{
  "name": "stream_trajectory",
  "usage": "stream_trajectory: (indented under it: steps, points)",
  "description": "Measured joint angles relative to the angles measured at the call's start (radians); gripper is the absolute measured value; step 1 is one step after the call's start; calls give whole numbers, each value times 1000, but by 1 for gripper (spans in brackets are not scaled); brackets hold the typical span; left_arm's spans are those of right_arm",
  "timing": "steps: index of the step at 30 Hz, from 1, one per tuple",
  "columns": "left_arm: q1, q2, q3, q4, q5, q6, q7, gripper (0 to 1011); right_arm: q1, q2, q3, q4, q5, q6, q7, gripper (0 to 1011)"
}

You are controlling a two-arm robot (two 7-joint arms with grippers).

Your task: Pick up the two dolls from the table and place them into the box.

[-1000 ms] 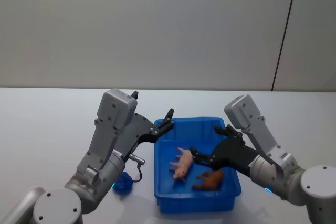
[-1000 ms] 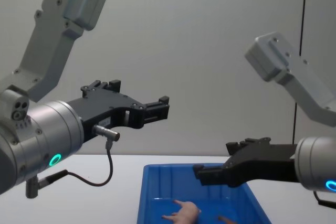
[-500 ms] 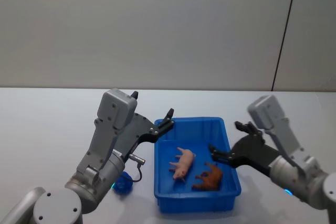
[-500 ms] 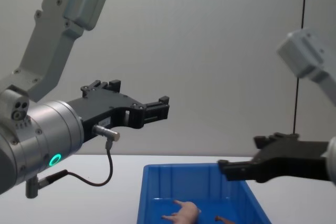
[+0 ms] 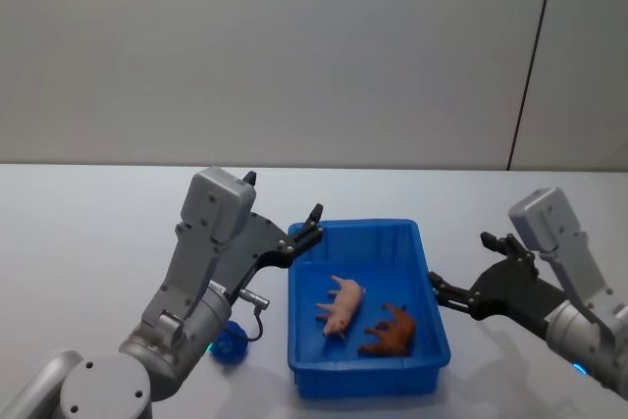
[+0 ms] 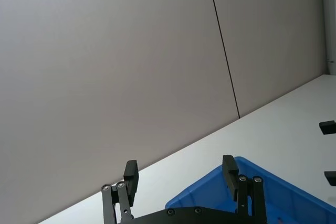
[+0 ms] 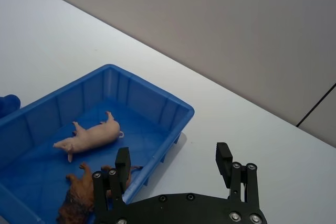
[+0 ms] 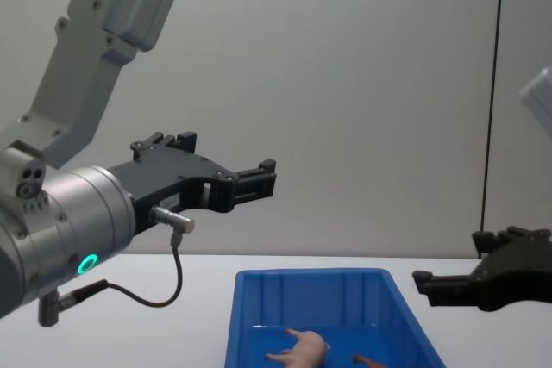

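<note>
A: Dolls?

B: Both lie in the box (image 5: 365, 378), low centre of the head view. Pink doll (image 5: 340, 303): smooth, pale, on its side, thin legs out. Brown doll (image 5: 391, 333): fuzzy, reddish, just beside it toward the lower right, apart from it.

A: Box?

B: Bright blue plastic, rectangular, thick rim, ribbed inner walls. It sits on the table (image 5: 88, 242), which is plain white, flat and smooth. Behind it is a grey wall (image 5: 294, 46) with one dark vertical seam (image 5: 530, 56) at the upper right.

A: Grippers?

B: Left gripper (image 5: 306, 228) hangs above the box's upper-left corner, jaws spread, nothing between them. Right gripper (image 5: 459, 264) is over bare table right of the box, jaws likewise apart and empty.

A: Hidden?

B: A small blue thing (image 5: 228, 343) at lower left, half behind the left arm; cannot identify it. In the chest view the bottom edge cuts off both dolls.
</note>
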State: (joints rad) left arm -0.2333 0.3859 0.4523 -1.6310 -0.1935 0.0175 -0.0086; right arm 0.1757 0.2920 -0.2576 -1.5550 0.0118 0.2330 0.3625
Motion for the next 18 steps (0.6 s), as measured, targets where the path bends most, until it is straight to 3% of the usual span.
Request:
stream_trajectory:
  steps: [10,18]
  points:
    - [36,43,-16,-50,22,48,32,1002,-12,17,11,-3,8,-10,-7,1001]
    - [86,88,-30,-82,-1,86,58,1001,-17,23,15,-4,11,-15,-9,1001]
